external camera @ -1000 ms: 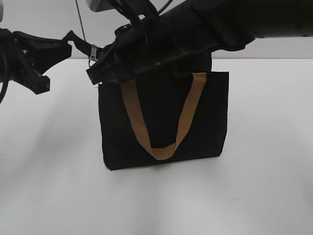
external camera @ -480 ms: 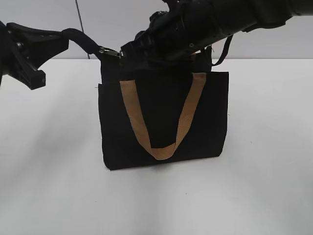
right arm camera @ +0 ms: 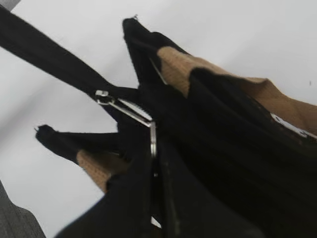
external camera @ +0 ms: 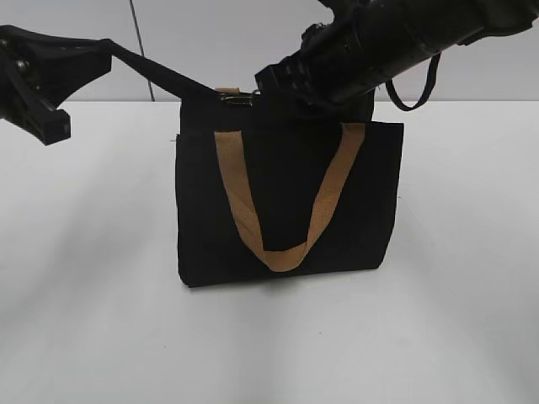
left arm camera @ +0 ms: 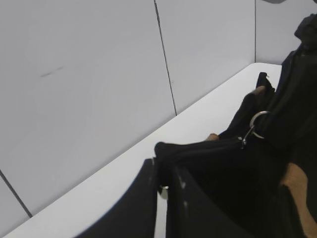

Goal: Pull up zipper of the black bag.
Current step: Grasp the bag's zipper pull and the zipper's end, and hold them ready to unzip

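Standing on the white tabletop (external camera: 84, 320): black bag (external camera: 286, 202). Left fingers (left arm camera: 148, 198) clenched on the zipper's (right arm camera: 124, 106) tail strap (external camera: 152, 71), taut; right fingers shut. Risk: overtension tipping bag, or pull tab slipping.

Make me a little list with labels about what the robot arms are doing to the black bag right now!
bag: black bag standing upright on the white table
handle: tan strap hanging in a loop down the bag's front
left gripper: fingers shut on the black zipper tail, pulling it taut up and to the left
right gripper: at the bag's top edge, holding the ring of the pull tab; fingers shut
zipper: silvery slider sits on the zip line near the bag's top left
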You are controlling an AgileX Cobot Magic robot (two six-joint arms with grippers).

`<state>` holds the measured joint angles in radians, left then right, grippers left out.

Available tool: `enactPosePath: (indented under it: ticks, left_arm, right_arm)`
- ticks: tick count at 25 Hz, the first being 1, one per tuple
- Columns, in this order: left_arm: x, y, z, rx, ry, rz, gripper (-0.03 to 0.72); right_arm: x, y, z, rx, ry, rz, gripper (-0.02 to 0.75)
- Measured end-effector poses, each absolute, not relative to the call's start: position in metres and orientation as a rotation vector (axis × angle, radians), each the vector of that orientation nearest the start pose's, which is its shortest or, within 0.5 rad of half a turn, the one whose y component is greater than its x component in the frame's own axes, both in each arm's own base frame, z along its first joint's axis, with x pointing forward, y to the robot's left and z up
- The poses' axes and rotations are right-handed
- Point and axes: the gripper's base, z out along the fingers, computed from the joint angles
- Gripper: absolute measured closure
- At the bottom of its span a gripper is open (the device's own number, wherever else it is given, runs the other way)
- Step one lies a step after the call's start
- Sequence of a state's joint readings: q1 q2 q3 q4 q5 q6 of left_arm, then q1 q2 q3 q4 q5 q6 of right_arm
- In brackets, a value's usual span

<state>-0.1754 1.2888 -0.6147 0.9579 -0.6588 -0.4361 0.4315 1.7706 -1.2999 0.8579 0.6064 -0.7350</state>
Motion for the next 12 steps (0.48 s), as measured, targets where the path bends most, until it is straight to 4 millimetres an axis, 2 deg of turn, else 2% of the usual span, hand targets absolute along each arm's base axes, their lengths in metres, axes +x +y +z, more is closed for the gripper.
enactPosePath:
  ticks: [5, 12]
  left_arm:
    - [0.242, -0.089, 0.274, 0.842, 1.492, -0.280, 0.663]
    - [0.243, -0.083, 0.275, 0.833, 1.492, -0.258, 0.663]
  right_arm:
    - [0.341, 0.186, 0.259, -0.665, 2.359, 0.731, 0.738]
    - [0.343, 0.163, 0.276, -0.598, 2.353, 0.713, 0.738]
